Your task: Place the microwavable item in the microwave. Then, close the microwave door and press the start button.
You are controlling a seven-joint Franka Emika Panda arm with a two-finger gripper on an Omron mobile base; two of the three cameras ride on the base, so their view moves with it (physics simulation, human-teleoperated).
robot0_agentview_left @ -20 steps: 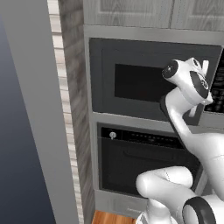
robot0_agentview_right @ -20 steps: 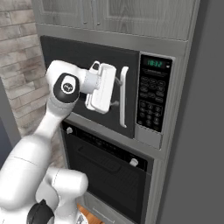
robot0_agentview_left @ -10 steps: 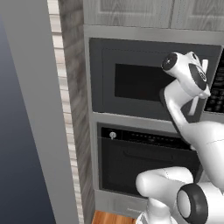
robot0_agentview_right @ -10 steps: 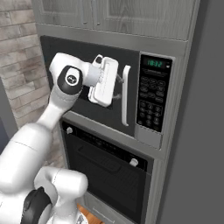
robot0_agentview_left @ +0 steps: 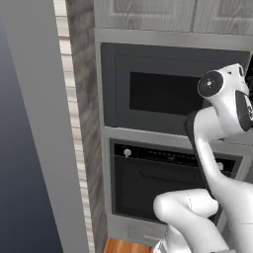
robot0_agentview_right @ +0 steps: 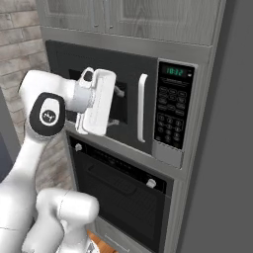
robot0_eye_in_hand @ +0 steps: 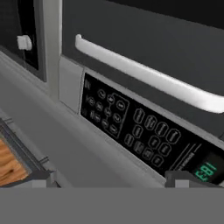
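The microwave (robot0_agentview_right: 148, 66) sits in the wall cabinet, and the microwave door (robot0_agentview_right: 131, 64) lies flush against its front. On the door's right side is the vertical silver handle (robot0_agentview_right: 142, 106), and beside that the black keypad panel (robot0_agentview_right: 170, 116) with a lit green display. My gripper (robot0_agentview_right: 117, 106) hovers in front of the door window, left of the handle, open and holding nothing. The hand view is rolled and looks along the handle (robot0_eye_in_hand: 144, 74) and the keypad (robot0_eye_in_hand: 131, 127), with the fingertips (robot0_eye_in_hand: 41, 177) wide apart. The microwavable item is out of view.
Directly under the microwave is a black-fronted oven (robot0_agentview_right: 123, 192) with two knobs (robot0_agentview_right: 151, 183). A tall grey panel (robot0_agentview_right: 222, 148) stands at the right and a brick wall (robot0_agentview_right: 20, 44) at the left. My own arm (robot0_agentview_left: 222, 163) blocks the right of the left base view.
The hand has drawn back a little from the door and the handle. The door has stayed closed.
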